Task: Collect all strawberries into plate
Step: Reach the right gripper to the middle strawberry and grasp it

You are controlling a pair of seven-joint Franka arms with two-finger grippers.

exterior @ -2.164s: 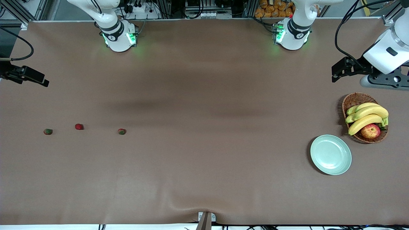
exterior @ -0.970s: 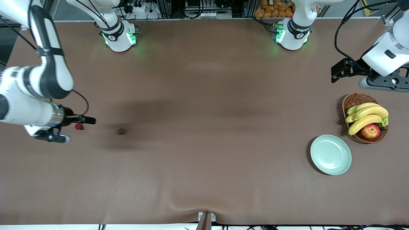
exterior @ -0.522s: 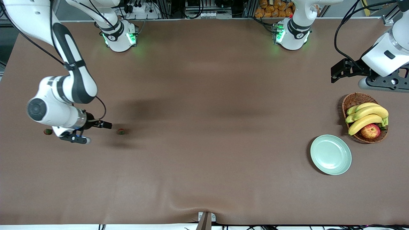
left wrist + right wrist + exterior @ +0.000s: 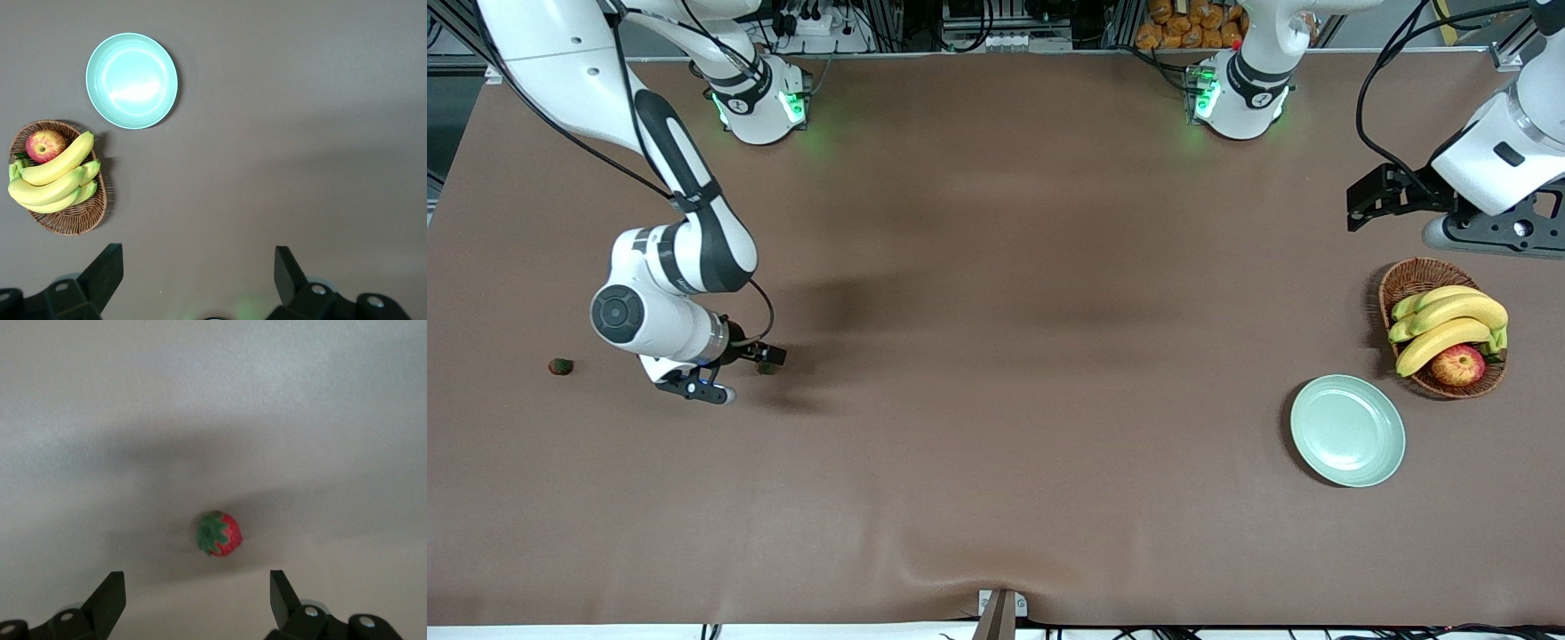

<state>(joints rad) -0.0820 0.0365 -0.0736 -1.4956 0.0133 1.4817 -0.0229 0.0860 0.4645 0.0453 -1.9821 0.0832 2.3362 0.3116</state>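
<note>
Small red strawberry with green leafy cap (image 4: 218, 533) lying on the brown cloth-covered counter (image 4: 996, 444) toward the right arm's end, below the right end effector (image 4: 769, 357), fingers spread and empty; a second strawberry (image 4: 560, 366) lies nearer that end's edge. Round pale mint-green glossy plate (image 4: 1347, 430) empty at the left arm's end, just beside the brown wicker basket (image 4: 1409, 280) of yellow bananas (image 4: 1449, 324) and a red-yellow apple (image 4: 1458, 364). Left end effector (image 4: 200, 267), spread and empty, waits above the basket end.

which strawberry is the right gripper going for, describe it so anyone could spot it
Start at the right arm's end of the table, away from the plate. The right gripper hangs open over a strawberry there. Unlike the lone strawberry nearer the table's end, this one sits right under the gripper.
</note>
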